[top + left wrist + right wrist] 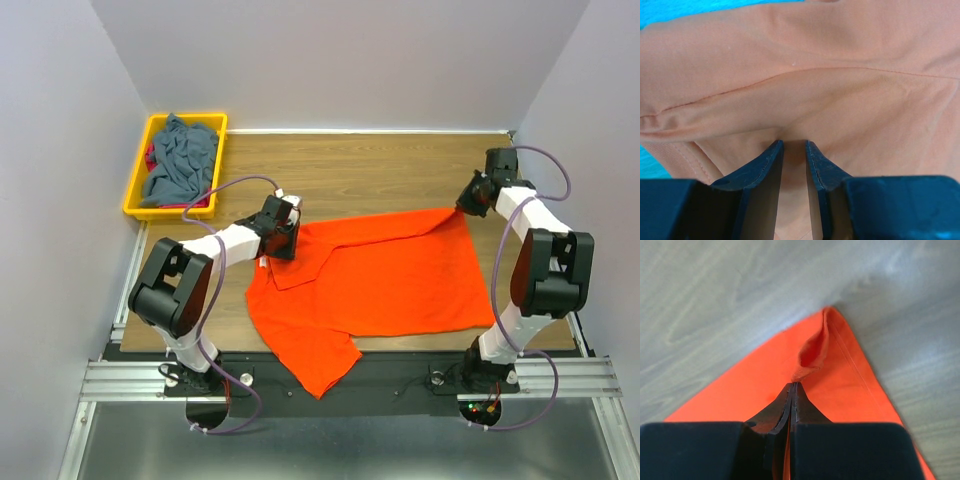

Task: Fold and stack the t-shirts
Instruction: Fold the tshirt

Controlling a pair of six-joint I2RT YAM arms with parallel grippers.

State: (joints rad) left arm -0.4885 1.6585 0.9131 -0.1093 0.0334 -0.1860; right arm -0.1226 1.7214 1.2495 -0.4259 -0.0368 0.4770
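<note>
The bright orange t-shirt (380, 280) lies spread on the wooden table (360, 170), with one sleeve hanging over the near edge. My left gripper (282, 243) is at the shirt's upper left edge. In the left wrist view my left gripper (794, 145) has its jaws narrowly apart, with orange cloth (840, 75) bunched between them. My right gripper (468, 205) is at the shirt's far right corner. In the right wrist view my right gripper (794, 385) is pinched shut on a raised fold of the orange cloth (815, 350). The slate grey-blue t-shirt (180, 160) lies crumpled in the bin, with red cloth (150, 158) showing beneath it.
A yellow bin (135, 195) stands at the table's far left and holds the other shirts. Grey walls close in the left, right and back sides. A metal rail (330, 375) runs along the near edge by the arm bases.
</note>
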